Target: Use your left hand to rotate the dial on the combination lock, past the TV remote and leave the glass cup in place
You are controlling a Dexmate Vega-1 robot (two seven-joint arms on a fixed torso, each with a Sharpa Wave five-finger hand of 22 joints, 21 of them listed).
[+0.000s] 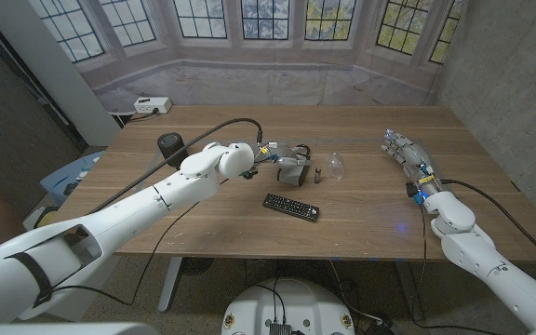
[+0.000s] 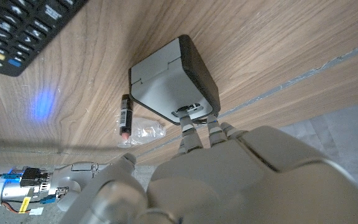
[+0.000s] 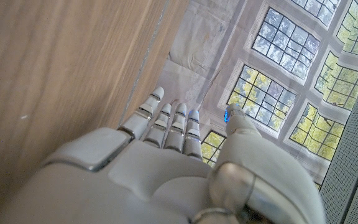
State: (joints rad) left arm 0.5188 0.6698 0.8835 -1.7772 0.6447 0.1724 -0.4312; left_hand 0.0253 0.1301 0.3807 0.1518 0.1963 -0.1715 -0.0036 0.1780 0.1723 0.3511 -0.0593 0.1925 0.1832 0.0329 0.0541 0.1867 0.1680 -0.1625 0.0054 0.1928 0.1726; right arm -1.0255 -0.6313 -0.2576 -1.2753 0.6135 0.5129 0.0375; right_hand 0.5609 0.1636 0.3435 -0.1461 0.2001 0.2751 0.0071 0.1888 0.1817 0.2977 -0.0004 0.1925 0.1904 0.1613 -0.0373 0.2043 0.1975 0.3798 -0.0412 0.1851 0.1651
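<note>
The left hand (image 1: 282, 158) has its fingertips (image 2: 190, 134) on the dial of the combination lock (image 2: 173, 78), just beyond the TV remote (image 1: 291, 206); the turning step seems in hand, calling for a small twist clear of the glass cup (image 1: 335, 165). The right hand (image 1: 405, 151) waits, fingers extended, holding nothing.

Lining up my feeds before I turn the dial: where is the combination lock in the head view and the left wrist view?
Head view: combination lock at table centre, just beyond the TV remote.
Left wrist view: mid-frame, a grey-and-black box.
Shared landmark: the TV remote, near the lock in both.
</note>
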